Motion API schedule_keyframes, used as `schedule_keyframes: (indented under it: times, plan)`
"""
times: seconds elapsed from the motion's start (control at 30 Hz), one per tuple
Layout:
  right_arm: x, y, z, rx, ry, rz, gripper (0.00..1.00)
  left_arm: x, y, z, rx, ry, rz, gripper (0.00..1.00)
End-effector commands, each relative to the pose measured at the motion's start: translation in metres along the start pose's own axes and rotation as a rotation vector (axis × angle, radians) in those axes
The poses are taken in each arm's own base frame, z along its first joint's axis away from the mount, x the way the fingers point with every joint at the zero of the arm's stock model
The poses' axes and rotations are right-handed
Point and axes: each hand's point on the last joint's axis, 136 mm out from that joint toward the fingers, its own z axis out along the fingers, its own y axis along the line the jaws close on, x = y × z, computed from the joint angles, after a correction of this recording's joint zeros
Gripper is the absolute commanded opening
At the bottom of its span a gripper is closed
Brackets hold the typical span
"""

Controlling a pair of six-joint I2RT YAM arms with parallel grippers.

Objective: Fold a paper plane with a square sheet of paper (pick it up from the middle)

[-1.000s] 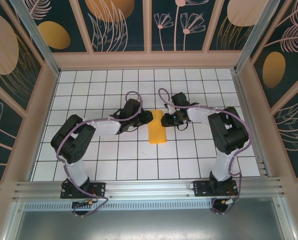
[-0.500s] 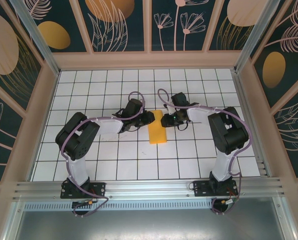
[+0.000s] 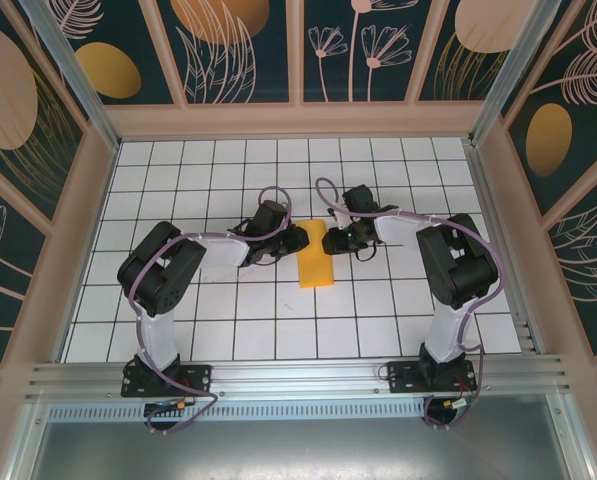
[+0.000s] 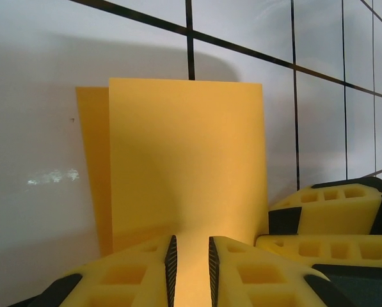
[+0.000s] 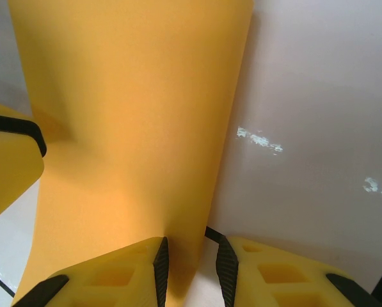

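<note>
Two black arms met over the white grid-lined desk (image 3: pixel 378 320), one at each side of a thin orange-yellow paper sheet (image 3: pixel 316 262). The sheet lay folded into a narrow strip near the middle of the desk, its length running from the near edge toward the far edge.

Left gripper (image 3: pixel 296 240): positioned at the strip's left side, toward its far end. In the left wrist view (image 4: pixel 191 265) the jaws stood a narrow gap apart, with the sheet (image 4: pixel 184 160) running into that gap. Whether the pads pressed on the paper could not be told. Two layers were noted here. A thin band of the under layer showed past the upper layer on the view's left.

Right gripper (image 3: pixel 335 238): positioned at the strip's right side, opposite the left gripper. In the right wrist view (image 5: pixel 191 268) the jaws also stood slightly apart. The edge of the sheet (image 5: pixel 133 128) entered the gap, with bare desk showing beside it. A firm clamp could not be confirmed.

Each wrist view showed the other gripper's yellow fingers close beside the sheet.
</note>
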Motion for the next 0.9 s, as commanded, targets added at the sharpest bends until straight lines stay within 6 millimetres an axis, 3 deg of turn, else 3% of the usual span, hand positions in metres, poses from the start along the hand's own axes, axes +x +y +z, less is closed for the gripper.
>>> schedule_keyframes:
  times: [0.0,0.87]
  plan:
    - [0.014,-0.024,0.010,0.099,0.051,0.012,0.33,0.002,-0.004,0.004,0.008,0.016,0.018,0.24]
    - [0.018,-0.025,0.014,0.122,0.067,-0.013,0.36,0.011,0.013,0.006,-0.034,0.034,-0.005,0.23]
